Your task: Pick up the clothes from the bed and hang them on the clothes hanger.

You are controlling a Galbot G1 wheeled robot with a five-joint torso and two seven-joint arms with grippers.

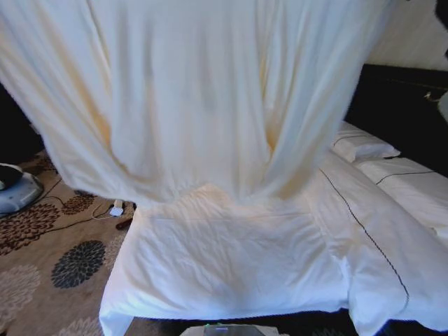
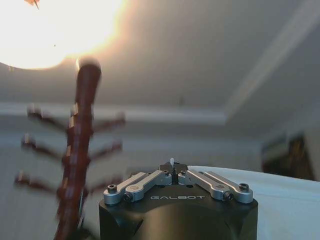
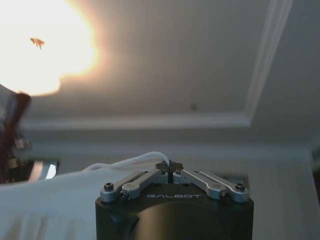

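Clothes (image 1: pixel 203 91): big cream, thin fabric, soft vertical folds, hangs spread wide across the upper head view. Two long draped lobes sag down left and right with a shallow arch between them. Lower hem sits just above the bed (image 1: pixel 231 266), maybe brushing it, can't tell

Bed: plain white sheets, lightly wrinkled, thin dark piping lines on the duvet. White pillow (image 1: pixel 364 145) at the right against a black headboard (image 1: pixel 399 105). Brown carpet with dark floral pattern (image 1: pixel 49 259) on the left, cable and a small white plug (image 1: pixel 115 210) lying on it

Left gripper (image 2: pixel 172 162): black round body, silver linkage bars folded in toward centre, jaws closed together pointing up at the ceiling. A tiny white tip shows right at the pinch point; can't tell whether it is fabric. White cloth sits just behind and beside the gripper body. Blurred dark-red wooden stand with side pegs (image 2: pixel 80 150) rises beside it

Right gripper (image 3: pixel 170 164): same build, jaws pinched shut on a thin ridge of the cream fabric. The fold arches up into the pinch point from one side, and the rest of the garment spreads away below that

Bright ceiling light (image 3: pixel 35 45) glares overhead in both wrist views
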